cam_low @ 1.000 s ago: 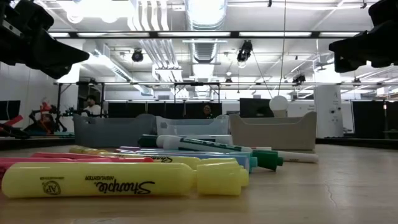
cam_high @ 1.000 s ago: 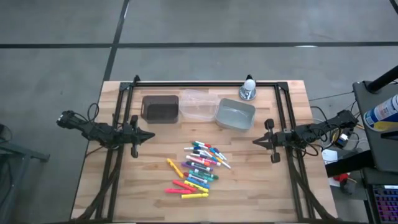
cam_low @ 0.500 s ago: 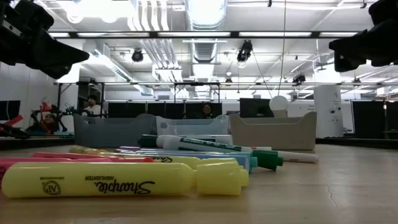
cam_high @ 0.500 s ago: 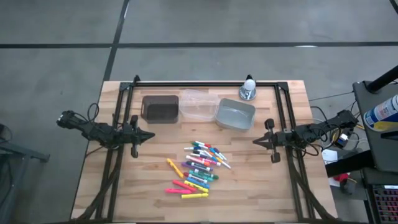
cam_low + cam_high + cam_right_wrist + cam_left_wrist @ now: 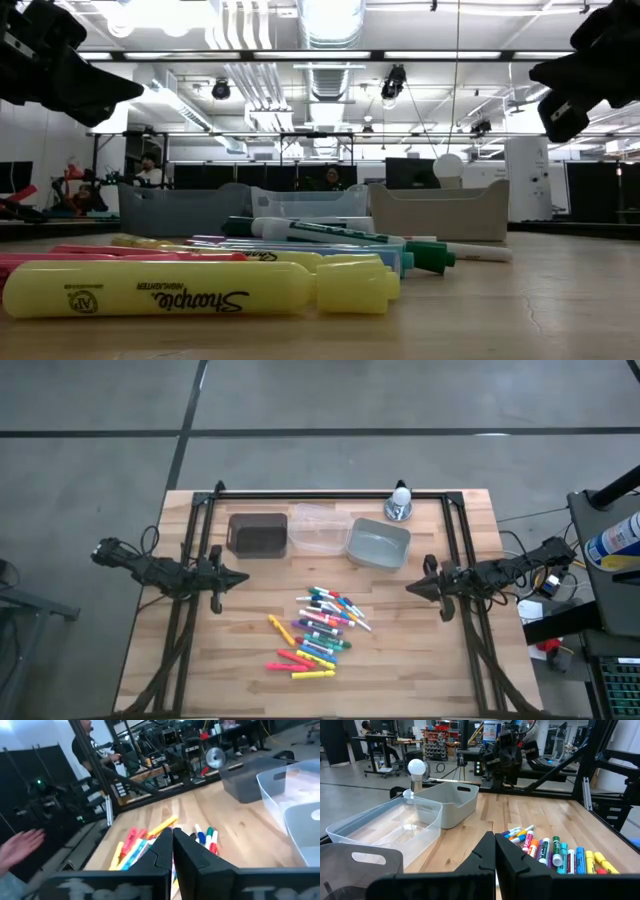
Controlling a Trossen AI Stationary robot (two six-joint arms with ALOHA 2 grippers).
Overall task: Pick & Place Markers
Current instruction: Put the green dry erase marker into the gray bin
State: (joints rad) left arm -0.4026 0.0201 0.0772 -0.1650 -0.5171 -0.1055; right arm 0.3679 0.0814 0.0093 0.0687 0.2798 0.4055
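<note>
A: High view first. Markers (image 5: 318, 631) heaped just below centre frame on the wooden table (image 5: 420, 670); three bins in a row above: dark bin (image 5: 257, 535), clear bin (image 5: 318, 529), grey bin (image 5: 379, 544). Left gripper (image 5: 235, 577) at mid-left, right gripper (image 5: 412, 588) at mid-right, both well apart from the heap, holding nothing.

B: Low view?

A: Yellow highlighter (image 5: 200, 288) lying flat across the lower left, white-bodied pens stacked behind. Arms dark in the upper corners.

B: Left wrist view?

A: Fingers (image 5: 485, 855) pressed together at bottom centre; markers at right of frame.

B: Right wrist view?

A: Fingers (image 5: 162, 847) likewise together, bottom centre; markers beyond, centre-left. A person's hand (image 5: 22, 845) at the far left edge.

B: Handling?

A: Probably light, stiff, smooth plastic, round, so prone to roll or slip. Best pinched across mid-barrel, starting with an outlying one.
</note>
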